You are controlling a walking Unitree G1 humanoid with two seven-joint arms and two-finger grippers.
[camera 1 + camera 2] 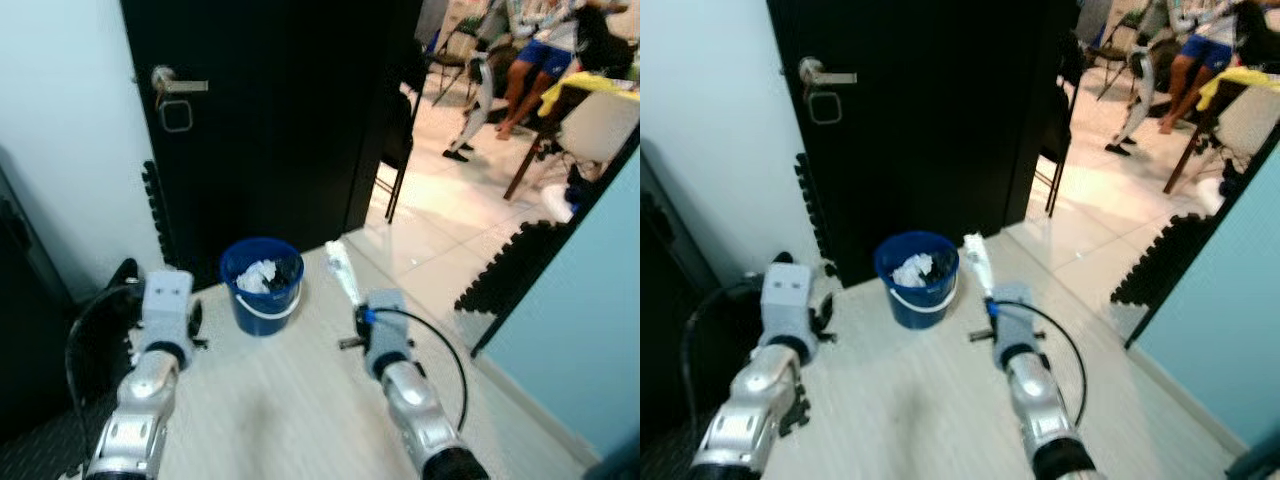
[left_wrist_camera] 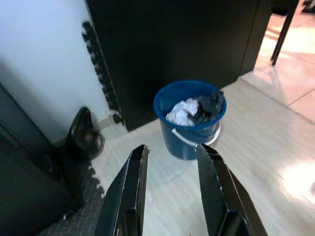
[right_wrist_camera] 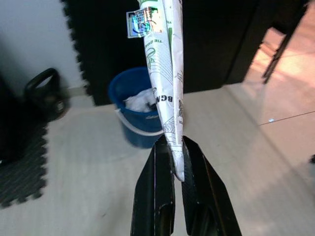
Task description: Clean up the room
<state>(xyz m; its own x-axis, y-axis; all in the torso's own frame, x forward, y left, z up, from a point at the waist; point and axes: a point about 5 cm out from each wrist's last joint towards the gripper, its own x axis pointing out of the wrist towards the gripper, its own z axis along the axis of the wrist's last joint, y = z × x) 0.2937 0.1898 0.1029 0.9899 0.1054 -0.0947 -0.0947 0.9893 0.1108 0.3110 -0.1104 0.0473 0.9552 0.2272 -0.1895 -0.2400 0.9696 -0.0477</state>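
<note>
Item: flattened wrapper (image 3: 165, 83), white with green print and a small sticker near its far end, apparently an empty snack or wipe packet; the print is too blurred to read. Pinched at its near end by the right tool (image 3: 178, 172), whose two black fingers are clenched on it so that the packet stands out stiffly ahead of the wrist. Held this way, its free end points ahead, past the bucket.

Item: blue bucket (image 1: 262, 285) with a white handle, standing on the pale floor (image 1: 300, 400) against the foot of the black door (image 1: 270, 120), near the edge where the wood meets the tiles. Already holds crumpled white paper (image 2: 181, 112) and a dark scrap (image 2: 210, 104); judged to serve as the rubbish bin for this task.

Item: left tool (image 2: 172, 187), fingers parted and holding nothing, aimed at the bucket from the side away from the doorway; judged to be idle.

Surroundings: a black kettlebell (image 2: 83, 133) by the wall; black foam matting (image 3: 19, 169) at the floor's edge beside it; a person (image 1: 530, 55) seated in the room past the open doorway.
</note>
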